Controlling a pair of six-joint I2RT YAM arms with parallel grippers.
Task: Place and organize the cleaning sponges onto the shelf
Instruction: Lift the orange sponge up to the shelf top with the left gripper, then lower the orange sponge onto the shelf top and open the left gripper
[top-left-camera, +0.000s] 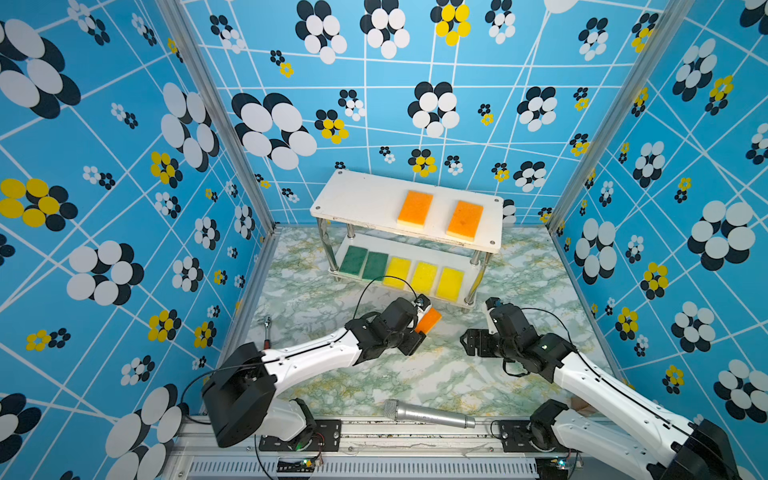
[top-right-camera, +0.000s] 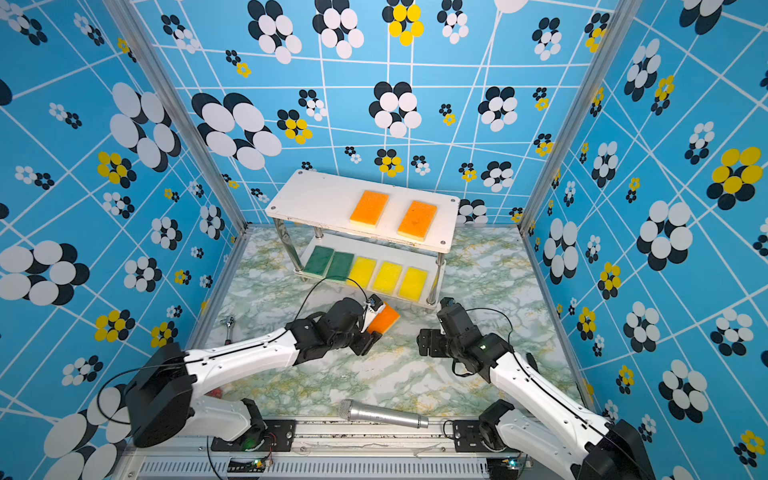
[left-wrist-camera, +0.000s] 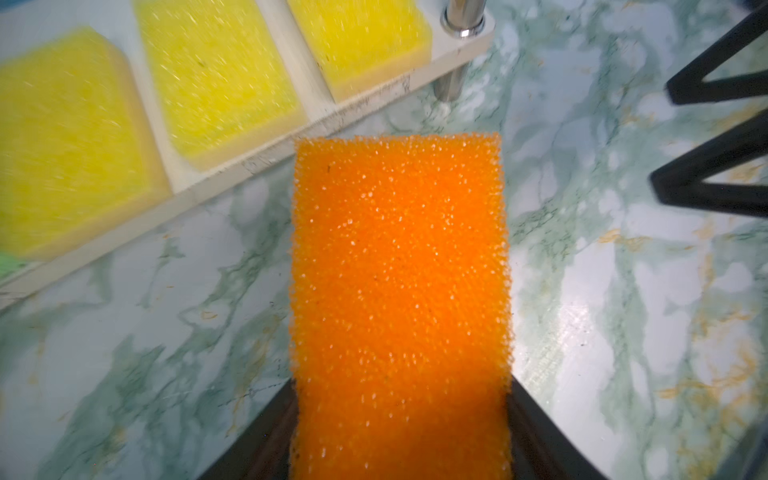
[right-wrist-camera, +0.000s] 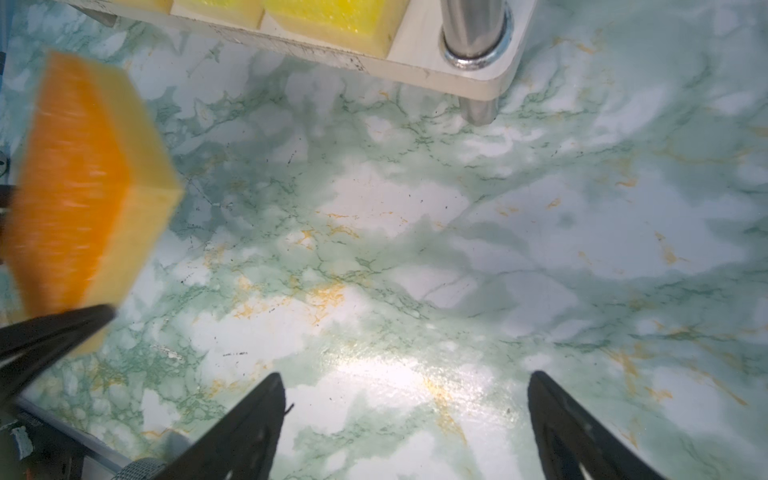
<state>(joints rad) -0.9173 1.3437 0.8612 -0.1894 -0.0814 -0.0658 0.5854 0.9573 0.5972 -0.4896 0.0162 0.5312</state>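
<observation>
We log left pincer (top-left-camera: 419, 332) clenched on the last orange sponge (left-wrist-camera: 399, 270), tilted above the table (top-left-camera: 415, 374) at 6 o'clock of the shelf (top-left-camera: 478, 249), probably bound for the top board (top-left-camera: 361, 195) bare 9 o'clock end to join two orange sponges (top-left-camera: 414, 208); right pincer (right-wrist-camera: 407, 407) released, idle.

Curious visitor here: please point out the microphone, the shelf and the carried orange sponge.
microphone (top-left-camera: 436, 417): in a top view, mid-handle.
shelf (top-left-camera: 357, 195): in a top view, bare upper board.
carried orange sponge (left-wrist-camera: 399, 270): left wrist view, orange face's centre.
</observation>
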